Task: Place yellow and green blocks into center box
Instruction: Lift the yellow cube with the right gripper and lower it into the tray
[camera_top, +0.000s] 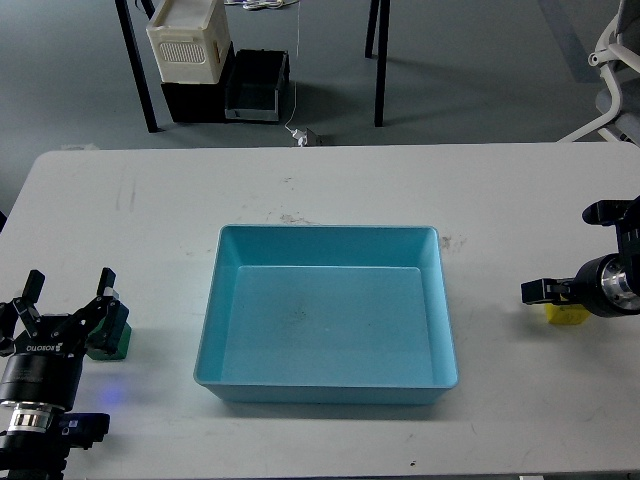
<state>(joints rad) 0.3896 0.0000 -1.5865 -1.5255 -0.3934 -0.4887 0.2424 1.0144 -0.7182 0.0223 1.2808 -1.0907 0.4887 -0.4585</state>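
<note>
The light blue box (215, 300) sits in the middle of the white table, with nothing in it. A green block (112, 340) lies at the left, partly hidden behind my left gripper (67, 298). That gripper is open, and its right finger overlaps the block only in the view, well above the table. A yellow block (566, 314) lies at the right, mostly covered by my right gripper (556, 252). That gripper is open, with its lower finger (540, 290) across the block's top edge and its other finger (603, 212) further back.
The table edge runs close in front of my left arm. Beyond the far edge, on the floor, stand a cream crate (188, 40), a black box (255, 85) and table legs. A white chair (615, 70) is at the far right.
</note>
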